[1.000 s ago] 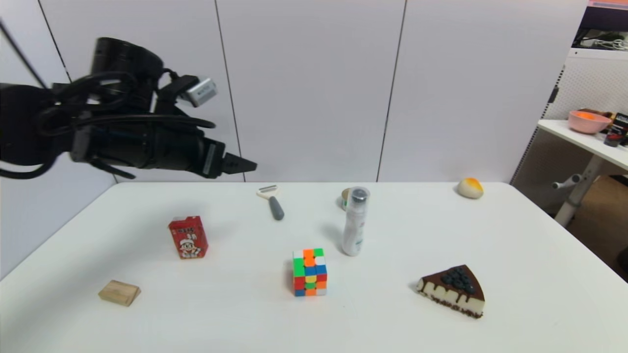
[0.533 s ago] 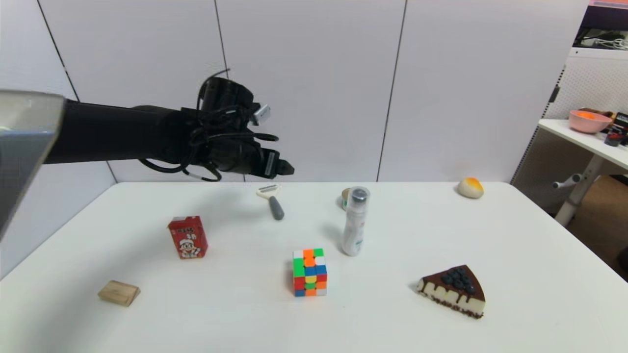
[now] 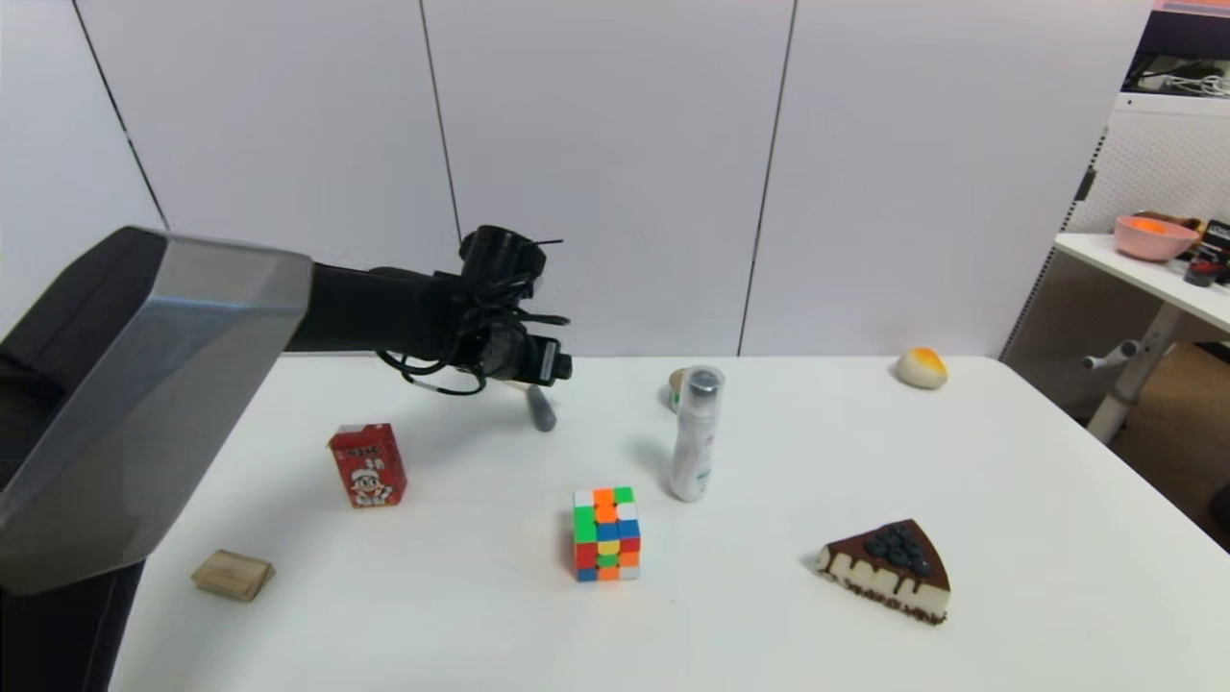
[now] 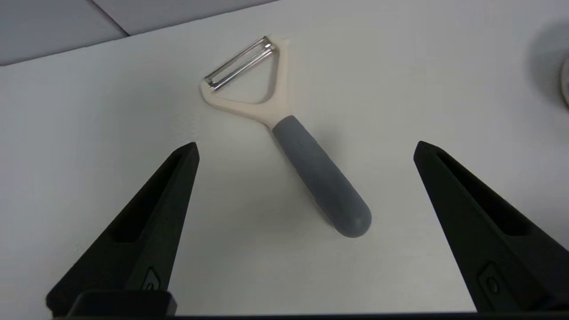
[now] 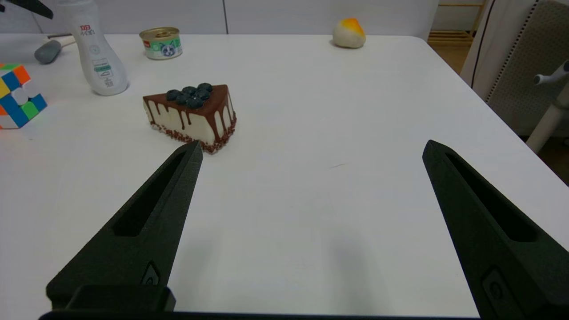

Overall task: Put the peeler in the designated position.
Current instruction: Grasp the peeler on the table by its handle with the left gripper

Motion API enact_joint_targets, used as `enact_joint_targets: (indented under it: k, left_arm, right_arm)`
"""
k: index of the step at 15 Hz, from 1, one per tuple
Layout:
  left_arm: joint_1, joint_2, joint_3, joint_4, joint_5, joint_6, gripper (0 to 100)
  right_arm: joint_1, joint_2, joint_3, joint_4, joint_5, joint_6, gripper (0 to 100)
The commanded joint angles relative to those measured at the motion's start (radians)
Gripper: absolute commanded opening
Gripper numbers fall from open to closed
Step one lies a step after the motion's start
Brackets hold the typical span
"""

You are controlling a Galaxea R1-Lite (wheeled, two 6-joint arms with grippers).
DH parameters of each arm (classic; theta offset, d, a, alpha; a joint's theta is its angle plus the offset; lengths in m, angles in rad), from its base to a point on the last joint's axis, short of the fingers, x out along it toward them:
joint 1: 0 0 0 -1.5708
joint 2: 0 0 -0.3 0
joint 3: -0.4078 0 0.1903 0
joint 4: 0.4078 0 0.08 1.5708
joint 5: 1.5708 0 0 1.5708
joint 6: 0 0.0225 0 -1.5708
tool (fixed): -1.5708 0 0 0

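I'm hovering my left hand (image 4: 304, 146), fingers wide apart, over the peeler (image 4: 291, 133) lying flat on the worktop (image 3: 817, 452) near the white bottle (image 3: 694, 437). I should straddle the grey handle squarely, then close. My right hand (image 5: 311, 149), fingers apart, is idling by the cake slice (image 5: 191, 113).

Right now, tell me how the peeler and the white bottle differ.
The peeler lies flat on the table; the white bottle stands upright. The peeler has a cream forked head, metal blade and grey handle; the bottle is white with a clear cap. The left gripper hangs open over the peeler, while no gripper is at the bottle. Both rest untouched on the white table.
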Motion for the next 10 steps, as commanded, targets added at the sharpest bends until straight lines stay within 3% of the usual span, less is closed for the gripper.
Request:
enact_joint_targets:
  k: [1,8,10]
  left_arm:
    - [-0.019,0.050,-0.013,0.000,0.026,-0.085,100]
    - [-0.033,0.078,-0.015,-0.003,0.035,-0.137,100]
    - [-0.038,0.086,-0.015,-0.004,0.100,-0.162,100]
  right_arm:
    - [0.000,0.001,0.002,0.000,0.001,-0.001,100]
    - [0.000,0.001,0.002,0.000,0.001,-0.001,100]
    - [0.000,0.001,0.002,0.000,0.001,-0.001,100]
